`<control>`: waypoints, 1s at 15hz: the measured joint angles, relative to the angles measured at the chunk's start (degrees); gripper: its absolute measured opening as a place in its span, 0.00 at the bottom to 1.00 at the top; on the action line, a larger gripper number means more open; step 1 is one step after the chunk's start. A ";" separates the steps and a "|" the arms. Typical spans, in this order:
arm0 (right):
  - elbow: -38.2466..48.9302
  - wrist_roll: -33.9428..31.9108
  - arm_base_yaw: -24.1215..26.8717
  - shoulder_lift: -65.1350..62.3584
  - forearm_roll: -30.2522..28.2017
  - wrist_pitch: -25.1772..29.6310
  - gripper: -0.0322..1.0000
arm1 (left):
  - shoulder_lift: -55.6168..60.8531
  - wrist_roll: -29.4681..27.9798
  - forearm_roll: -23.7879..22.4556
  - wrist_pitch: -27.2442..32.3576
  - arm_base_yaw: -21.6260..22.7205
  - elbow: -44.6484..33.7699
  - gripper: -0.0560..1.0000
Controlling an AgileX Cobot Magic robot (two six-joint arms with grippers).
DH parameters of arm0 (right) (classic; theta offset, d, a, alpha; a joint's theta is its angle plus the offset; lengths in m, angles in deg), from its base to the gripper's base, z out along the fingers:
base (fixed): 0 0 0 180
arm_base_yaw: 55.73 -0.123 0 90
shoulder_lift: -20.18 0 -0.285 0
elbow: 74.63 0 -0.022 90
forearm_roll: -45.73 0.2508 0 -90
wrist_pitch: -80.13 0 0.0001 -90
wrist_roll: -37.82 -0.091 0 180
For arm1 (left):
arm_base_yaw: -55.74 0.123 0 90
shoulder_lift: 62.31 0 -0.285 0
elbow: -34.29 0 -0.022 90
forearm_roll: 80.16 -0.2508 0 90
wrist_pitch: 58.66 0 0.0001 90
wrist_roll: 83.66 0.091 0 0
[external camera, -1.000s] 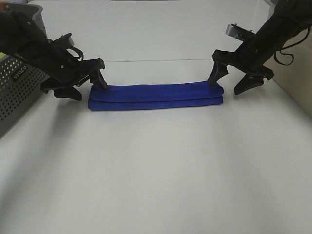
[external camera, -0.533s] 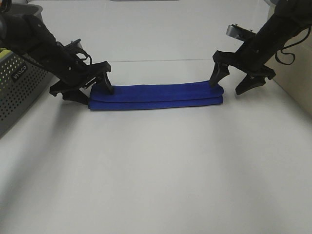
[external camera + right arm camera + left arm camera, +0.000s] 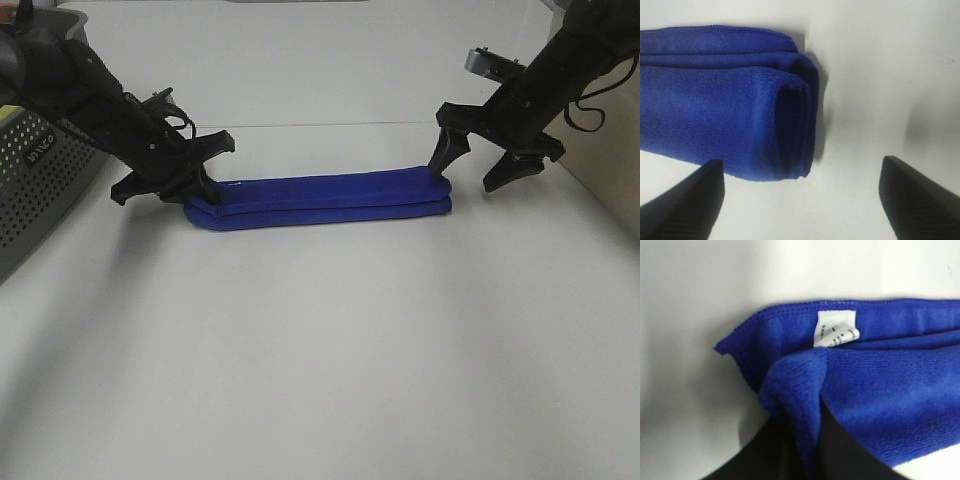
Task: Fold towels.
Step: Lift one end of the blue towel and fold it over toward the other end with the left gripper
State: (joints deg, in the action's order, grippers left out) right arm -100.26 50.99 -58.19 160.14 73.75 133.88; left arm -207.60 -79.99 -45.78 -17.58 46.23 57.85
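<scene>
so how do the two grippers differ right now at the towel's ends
The left gripper is shut, pinching a fold of the towel; the right gripper is open and holds nothing. The left's fingers meet on cloth; the right's are spread, one at the towel's end, one beyond it. Both sit low at opposite ends.

Your left gripper (image 3: 198, 188) pinches the towel (image 3: 330, 195) at its tagged end; your right gripper (image 3: 468, 178) (jaws spread) straddles the other end.

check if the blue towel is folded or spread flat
Folded: the royal-blue plush microfibre towel lies as a narrow strip with stacked layers showing.
</scene>
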 joint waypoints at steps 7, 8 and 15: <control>0.00 -0.17 0.00 0.00 0.00 0.46 0.80 | 7.51 -4.13 -20.28 12.95 0.06 5.73 0.12; 0.00 -0.17 0.00 0.00 0.00 0.69 0.80 | 8.37 -4.35 -21.94 15.87 0.11 7.79 0.12; 0.00 -1.60 0.00 0.00 0.00 1.89 0.80 | 9.57 -5.84 -11.92 20.17 -4.87 15.24 0.12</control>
State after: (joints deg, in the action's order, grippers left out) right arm -100.26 49.39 -58.19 160.14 73.75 135.77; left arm -198.04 -85.84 -57.70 2.59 41.36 73.09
